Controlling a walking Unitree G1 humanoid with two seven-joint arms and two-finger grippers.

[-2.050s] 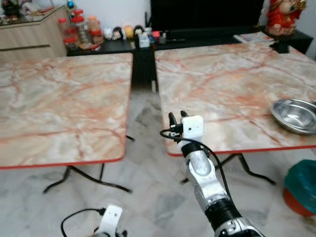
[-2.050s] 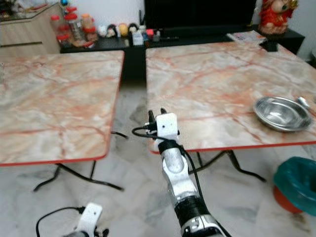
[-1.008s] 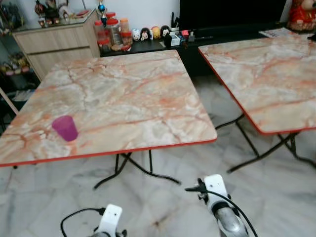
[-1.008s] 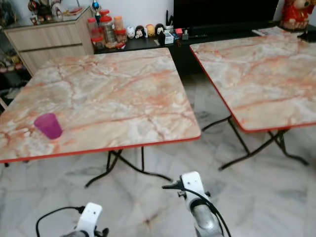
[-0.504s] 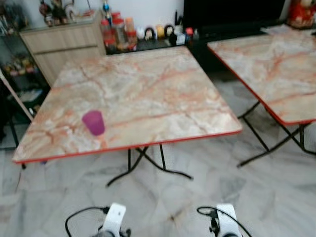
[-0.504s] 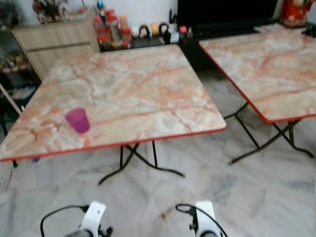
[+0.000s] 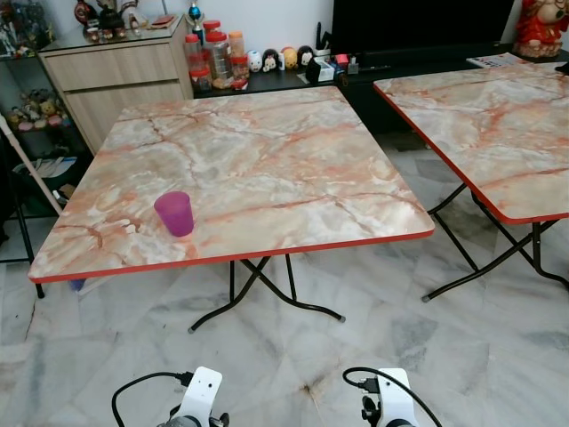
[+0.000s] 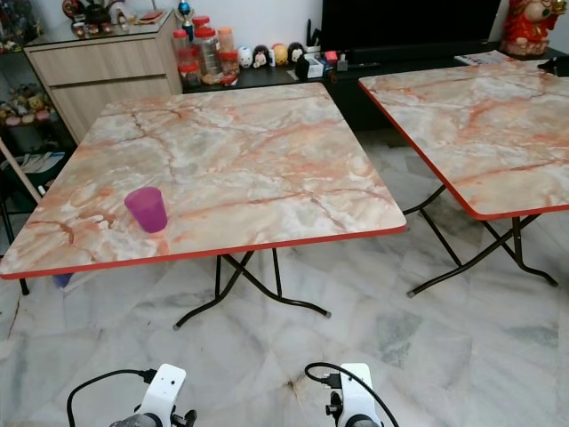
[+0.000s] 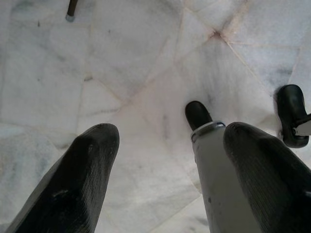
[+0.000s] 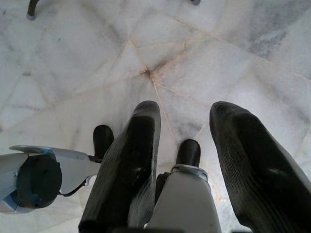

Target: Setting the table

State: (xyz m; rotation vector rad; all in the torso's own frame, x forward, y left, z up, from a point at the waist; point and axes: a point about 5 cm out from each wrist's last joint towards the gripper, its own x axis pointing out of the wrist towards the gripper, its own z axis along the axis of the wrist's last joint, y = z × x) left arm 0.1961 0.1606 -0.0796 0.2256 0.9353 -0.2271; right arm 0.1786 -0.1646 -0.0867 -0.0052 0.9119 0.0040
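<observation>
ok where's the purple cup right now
The purple cup stands upright on the near left part of the left marble table, close to its red front edge, ahead of the robot's left side.

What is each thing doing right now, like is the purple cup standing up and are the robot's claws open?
purple cup: upright near the table's front edge, nothing holding it
left table: standing, bare except for the cup
right table: standing, apart from the left one
left gripper: open, idle, pointing at the floor
right gripper: open, idle, pointing at the floor

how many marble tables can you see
2: one table straight ahead, with a purple cup near its front left edge; a second table to its right, partly cut off.
</observation>
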